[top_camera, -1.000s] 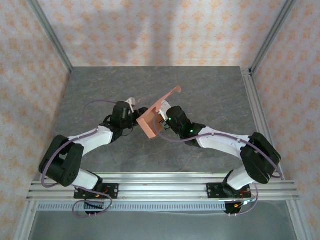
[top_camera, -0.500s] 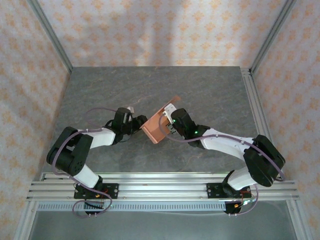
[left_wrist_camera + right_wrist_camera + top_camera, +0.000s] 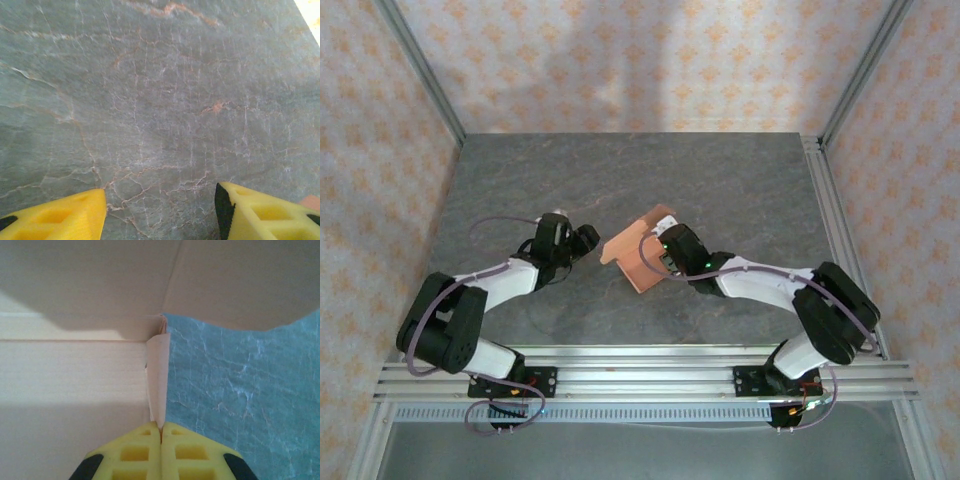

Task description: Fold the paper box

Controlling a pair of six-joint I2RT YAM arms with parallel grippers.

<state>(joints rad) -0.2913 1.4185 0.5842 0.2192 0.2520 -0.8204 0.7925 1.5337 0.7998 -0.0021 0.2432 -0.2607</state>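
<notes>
While right gripper [image 3: 160, 430] pinches it, paper box [image 3: 634, 262] tilted, axis diagonal

Soft even light; broad shadows across paper box [image 3: 75, 385]; wrist close-ups blurry.

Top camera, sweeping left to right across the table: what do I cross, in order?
left arm → left gripper, open → paper box → right arm
</notes>
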